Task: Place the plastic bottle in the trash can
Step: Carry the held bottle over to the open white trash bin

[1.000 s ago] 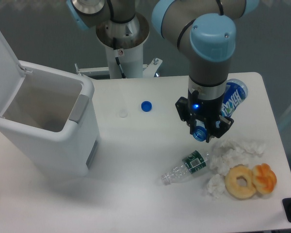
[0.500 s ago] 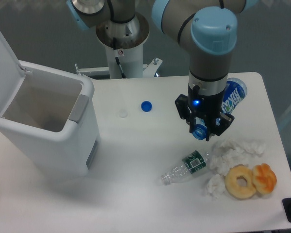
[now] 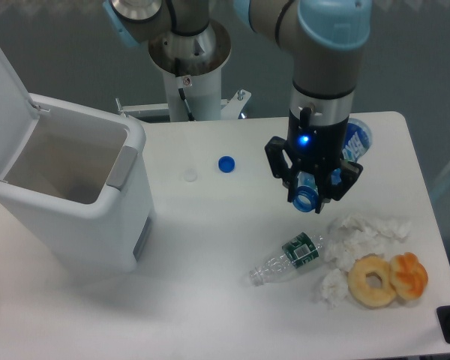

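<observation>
Plastic bottle point(image 3: 354, 139), blue-tinted with a bright blue label, is sitting in the grip of the end effector point(image 3: 313, 196) over the right half of the white surface point(image 3: 210, 225); its blue neck opening is showing low between the dark fingers, while its labelled body is sticking out up and to the right behind the arm's wrist. The end effector is clenching around the bottle's neck end, a blue light glowing on its housing above the fingers. The bottle is not resting on the surface but hanging well above it. The trash can point(image 3: 67, 187) is standing well apart at the left, its hinged lid tilting up and back so the inside is lying open, with the grey tab showing on its right-hand rim. Between the can and the end effector, a loose blue cap point(image 3: 226, 163) is lying on the surface, and a small pale cap point(image 3: 190, 176) is lying just to its left. Nearer the camera, a smaller clear bottle point(image 3: 289, 257) with a dark green label is lying on its side. Crumpled white tissues point(image 3: 360, 232) are lying right beside it, touching a doughnut point(image 3: 373, 281) and a bread roll point(image 3: 409, 274) at the near right.
</observation>
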Motion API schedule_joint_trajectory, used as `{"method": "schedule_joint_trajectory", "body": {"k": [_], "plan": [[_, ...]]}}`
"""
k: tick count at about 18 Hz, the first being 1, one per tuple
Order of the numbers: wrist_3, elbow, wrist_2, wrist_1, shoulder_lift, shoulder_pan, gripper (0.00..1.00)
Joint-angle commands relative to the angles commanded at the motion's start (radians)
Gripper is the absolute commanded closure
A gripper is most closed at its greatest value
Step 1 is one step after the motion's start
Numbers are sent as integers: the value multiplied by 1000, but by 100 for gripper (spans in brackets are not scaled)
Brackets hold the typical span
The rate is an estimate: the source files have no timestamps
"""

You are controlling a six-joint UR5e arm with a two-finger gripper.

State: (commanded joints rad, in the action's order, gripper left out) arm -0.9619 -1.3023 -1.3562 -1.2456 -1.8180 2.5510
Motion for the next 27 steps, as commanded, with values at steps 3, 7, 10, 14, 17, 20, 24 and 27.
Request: {"method": "schedule_joint_trajectory", "body": {"k": [3, 7, 10, 14, 17, 20, 24, 27], "plan": [[47, -23, 72, 0, 46, -14, 92], [188, -31, 111, 37, 98, -67, 92], [357, -32, 143, 89, 121, -142, 92], [553, -60, 164, 150, 164, -238, 92], [639, -63, 172, 204, 183, -264, 92], [673, -63, 177, 227, 192, -284, 92], [713, -65, 175, 258, 184, -328, 91], [768, -63, 173, 262, 177, -368, 91]]}}
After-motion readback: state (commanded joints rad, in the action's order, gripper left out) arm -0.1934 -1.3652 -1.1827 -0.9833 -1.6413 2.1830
